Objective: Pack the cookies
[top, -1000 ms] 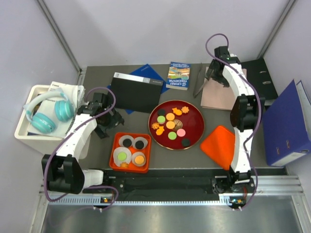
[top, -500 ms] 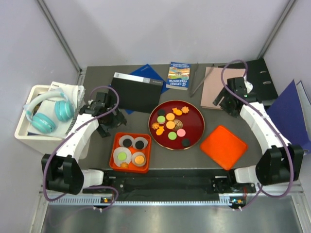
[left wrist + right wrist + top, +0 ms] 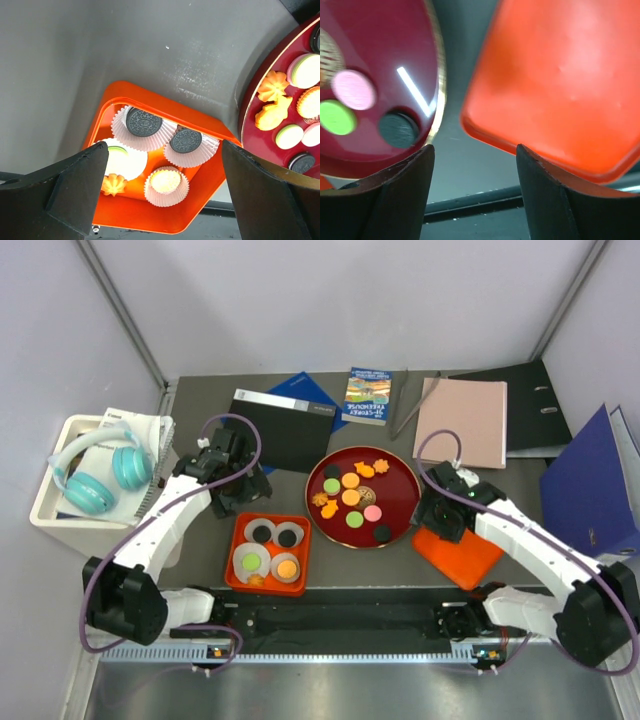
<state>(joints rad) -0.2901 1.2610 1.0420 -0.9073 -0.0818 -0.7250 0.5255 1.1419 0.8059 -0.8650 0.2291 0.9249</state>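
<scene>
Right gripper [image 3: 436,514] swings from the far folders [image 3: 462,420] to just beside the red plate [image 3: 400,485], jaws half-open, empty (left gripper [image 3: 162,150] gapes wide above the box [image 3: 306,558]); lifting cookies [image 3: 351,497] looks imminent.

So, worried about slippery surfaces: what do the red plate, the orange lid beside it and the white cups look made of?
Red plate: glossy lacquer or lacquer-look plastic, given the sharp white reflection and gold rim. Orange lid: likely moulded plastic, smooth, softer sheen, rounded corners. White cups: thin paper, by their fluted walls.
</scene>
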